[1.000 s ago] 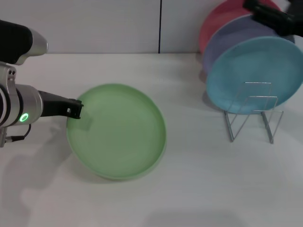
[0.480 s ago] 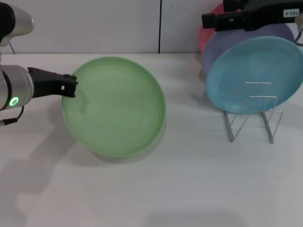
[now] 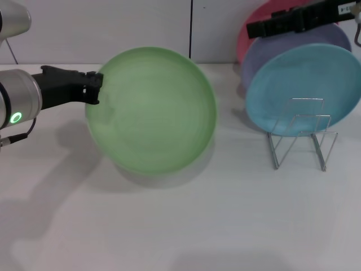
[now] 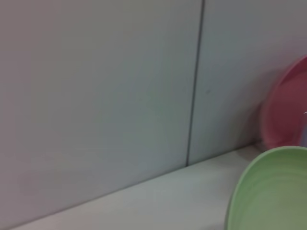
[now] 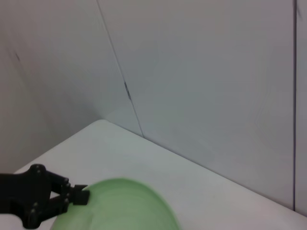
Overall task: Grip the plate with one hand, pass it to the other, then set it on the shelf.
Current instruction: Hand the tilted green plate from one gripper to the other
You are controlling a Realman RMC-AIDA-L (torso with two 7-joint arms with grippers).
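The left gripper (image 3: 97, 88) is clamped on the plate's (image 3: 153, 110) left rim, and the plate is held tilted above the table (image 3: 225, 214). The right gripper (image 3: 256, 28) is seen far right, above the rack (image 3: 299, 135); its finger state cannot be told.

Silver arm (image 3: 20, 99) (green ring), black claw (image 3: 95, 88)

white table (image 3: 186, 226), matte, running back to a pale wall. on it at the right, a wire rack (image 3: 299, 135), standing near the back edge. in the rack, a teal plate (image 3: 304, 87) on edge, leaning back; behind it a lavender plate (image 3: 271, 48) and a pink plate (image 3: 254, 28), overlapped. shadow of a lifted green plate (image 3: 152, 110) on the tabletop below it.
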